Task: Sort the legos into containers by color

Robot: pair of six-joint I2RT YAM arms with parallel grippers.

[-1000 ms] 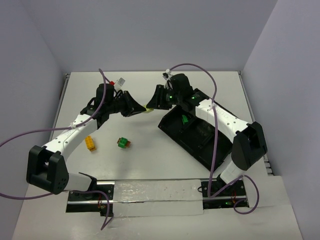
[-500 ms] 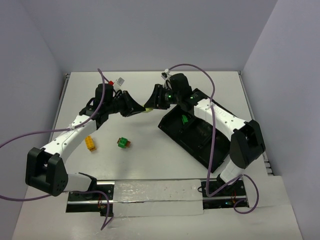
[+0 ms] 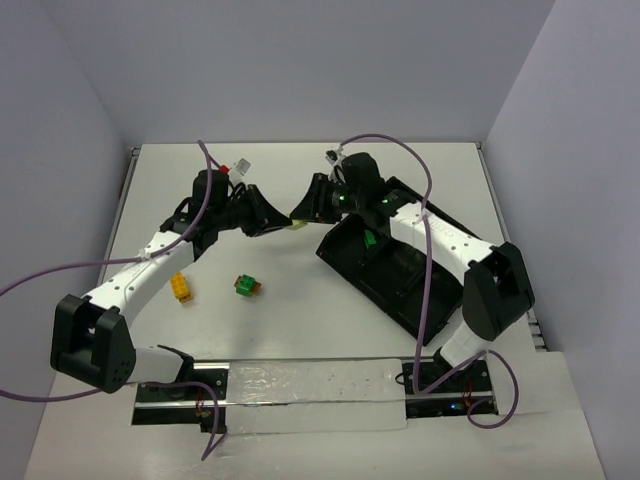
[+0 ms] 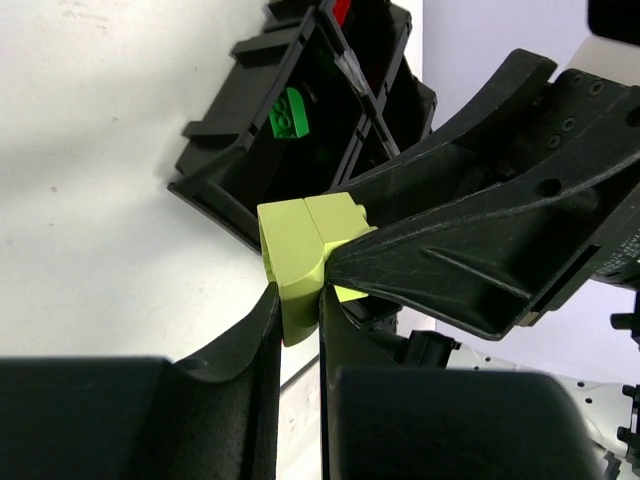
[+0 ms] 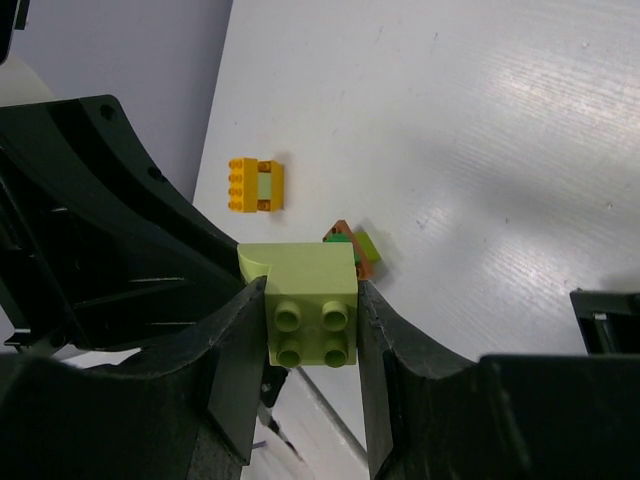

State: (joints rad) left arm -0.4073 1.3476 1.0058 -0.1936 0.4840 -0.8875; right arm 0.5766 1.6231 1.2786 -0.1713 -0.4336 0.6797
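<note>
A pair of joined pale yellow-green legos (image 3: 293, 219) hangs above the table's middle rear, between both grippers. My left gripper (image 3: 277, 217) is shut on the curved piece (image 4: 292, 262), its jaws tight on its sides. The right gripper (image 3: 302, 211) is shut on the studded piece (image 5: 310, 300), which fills the gap between its fingers (image 5: 392, 350). The black divided tray (image 3: 400, 290) lies at the right, with a green lego (image 3: 369, 239) in one compartment and a red one (image 4: 341, 10) in another. On the table lie a yellow-orange lego (image 3: 180, 287) and a green and orange-brown pair (image 3: 245, 286).
Both arms reach inward and meet above the table's rear middle, with purple cables looping over them. Grey walls close off the back and sides. The tray sits at an angle under the right arm.
Both grippers stay closed on the pale yellow-green pair at about the same spot. The right wrist has shifted slightly. The loose legos and tray have not moved.
</note>
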